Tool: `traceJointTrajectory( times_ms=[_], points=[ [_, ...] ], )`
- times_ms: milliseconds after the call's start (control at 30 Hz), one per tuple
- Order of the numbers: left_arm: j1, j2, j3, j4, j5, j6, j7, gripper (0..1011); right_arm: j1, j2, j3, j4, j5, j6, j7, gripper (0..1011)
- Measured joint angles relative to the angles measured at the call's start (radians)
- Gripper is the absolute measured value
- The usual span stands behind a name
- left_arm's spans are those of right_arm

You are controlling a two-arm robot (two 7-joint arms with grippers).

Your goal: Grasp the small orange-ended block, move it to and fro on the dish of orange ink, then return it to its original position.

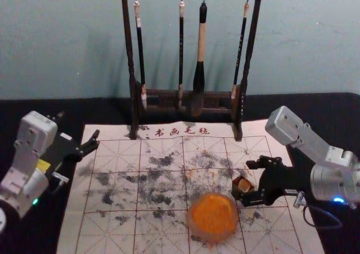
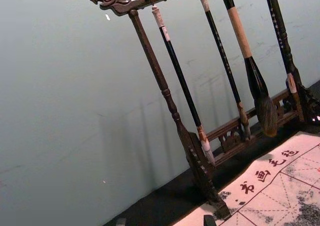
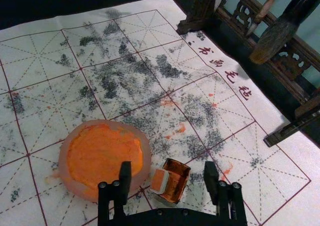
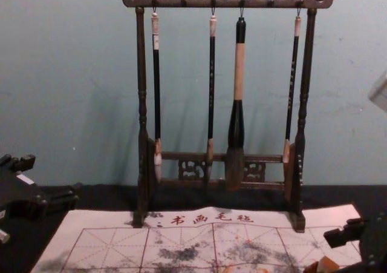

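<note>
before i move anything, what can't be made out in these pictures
- Chest view: the base of the orange-ended block, cut off by the bottom edge
- Chest view: the rear of the right tool, cut off by the right edge
- Left wrist view: most of the left tool, below the bottom edge
- Head view: the writing on the brush handles, too small to read

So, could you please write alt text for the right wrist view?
Open right end effector, a small orange-ended block showing between its fingers; beside the block, a dish of orange ink on a stained, gridded mat.
</note>
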Motion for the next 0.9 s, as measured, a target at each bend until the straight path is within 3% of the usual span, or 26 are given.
traceJointTrajectory(
  times_ms=[167,467,600,667,700,833,900],
  points=[
    [0.000,0.000,0.000,0.000,0.000,0.000,0.000,1002,0.000,0.000,0.000,0.000,0.000,0.000,0.000,999],
    [0.000,0.000,0.000,0.000,0.000,0.000,0.000,1001,-0.004,0.001,0.000,-0.004,-0.002,-0.018,0.003,1002],
    [0.000,0.000,0.000,0.000,0.000,0.000,0.000,1001,-0.021,-0.007,0.021,-0.017,0.000,-0.044,-0.020,1002],
    [0.000,0.000,0.000,0.000,0.000,0.000,0.000,1001,-0.050,-0.020,0.054,-0.031,0.001,-0.083,-0.075,1002],
    [0.000,0.000,0.000,0.000,0.000,0.000,0.000,1001,-0.050,-0.020,0.054,-0.031,0.001,-0.083,-0.075,1002],
    [0.000,0.000,0.000,0.000,0.000,0.000,0.000,1001,-0.118,-0.063,0.130,-0.055,-0.014,-0.158,-0.224,1002],
    [0.000,0.000,0.000,0.000,0.000,0.000,0.000,1001,-0.138,-0.078,0.152,-0.059,-0.031,-0.179,-0.283,1002]
  ],
)
